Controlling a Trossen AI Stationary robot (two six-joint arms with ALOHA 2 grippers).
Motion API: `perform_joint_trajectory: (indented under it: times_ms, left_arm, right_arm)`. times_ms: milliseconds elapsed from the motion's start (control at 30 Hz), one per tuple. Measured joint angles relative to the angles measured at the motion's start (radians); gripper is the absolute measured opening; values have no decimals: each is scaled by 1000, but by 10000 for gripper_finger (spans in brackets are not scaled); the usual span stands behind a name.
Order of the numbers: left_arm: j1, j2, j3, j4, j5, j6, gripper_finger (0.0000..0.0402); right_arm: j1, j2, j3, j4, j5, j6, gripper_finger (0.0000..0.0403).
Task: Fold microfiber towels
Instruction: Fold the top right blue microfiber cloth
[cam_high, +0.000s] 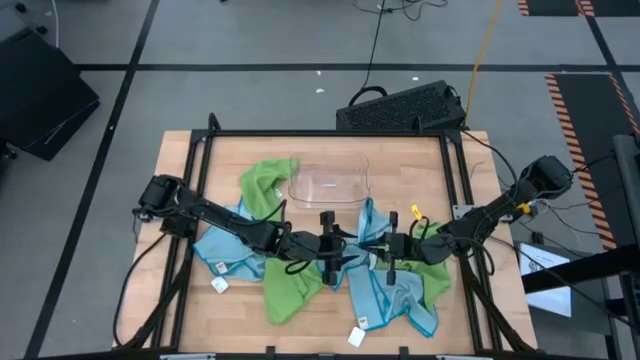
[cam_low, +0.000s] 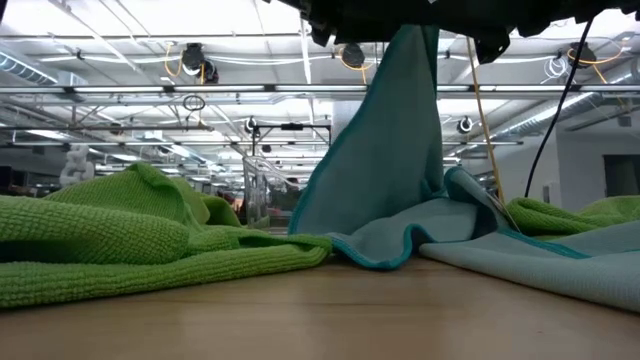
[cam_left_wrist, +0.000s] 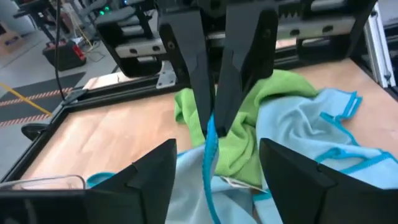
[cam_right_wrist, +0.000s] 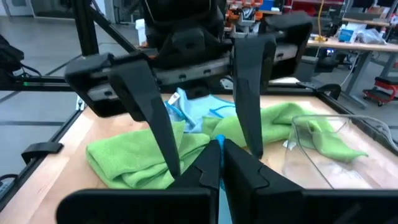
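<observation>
Right gripper (cam_right_wrist: 219, 163): fingers pinched shut on the lifted edge of a light blue microfiber towel (cam_low: 385, 160) at table centre.
Left gripper (cam_left_wrist: 214, 180): fingers spread, facing it, around that edge.
Lime green microfiber towels (cam_low: 120, 235): heaped alongside.

Both arms meet at frame centre, high view.
Left gripper (cam_high: 352, 250) reaches in from the left edge, fingers spread apart. Right gripper (cam_high: 362, 247) comes from the right edge, fingers (cam_right_wrist: 211, 168) pinched together, facing it.
</observation>
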Motion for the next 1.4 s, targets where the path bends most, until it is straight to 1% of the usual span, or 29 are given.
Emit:
perform_joint_trajectory:
  times_ms: [67, 133, 233, 333, 367, 433, 500, 633, 733, 833, 933, 1033, 1233, 1400]
  left_arm:
    - [5, 0, 0, 1, 3, 1, 203]
    - [11, 0, 0, 2, 6, -8, 169]
    - [19, 0, 0, 2, 6, 1, 106]
    - [17, 0, 0, 5, 7, 28, 29]
    - [16, -4, 0, 4, 7, 32, 16]
    - [7, -22, 0, -12, 1, 32, 12]
    - [-4, -41, 0, -18, -11, 30, 11]
    - [-42, -80, 1, -52, -43, 33, 6]
    - [-67, -97, 1, -69, -75, 45, 6]
    - [-75, -100, 1, -68, -91, 54, 4]
    - [-76, -99, 1, -70, -97, 67, 7]
    - [-69, -99, 1, -74, -98, 66, 8]
    - [-57, -99, 1, -76, -98, 67, 6]
    - [-52, -99, 1, -77, -85, 70, 4]
  right_arm:
    - [0, 0, 0, 3, 0, -7, 4]
    - [0, 0, 0, 0, 0, -8, 4]
    - [0, 0, 0, 0, 0, -11, 4]
    - [1, 0, 0, 0, 1, -42, 4]
    - [5, 0, 0, -2, 1, -55, 6]
    - [16, 0, 0, -9, 14, -76, 15]
    - [35, 0, -1, -34, 63, -85, 33]
    - [72, 2, -2, -78, 154, -76, 88]
    - [82, 2, -2, -139, 160, -18, 128]
    - [84, 2, -2, -234, 145, 86, 153]
    - [84, 24, -2, -342, 108, 198, 163]
    - [84, 77, -2, -387, 105, 255, 164]
    - [83, 203, -2, -367, 107, 226, 164]
    - [82, 258, -2, -334, 142, 212, 164]
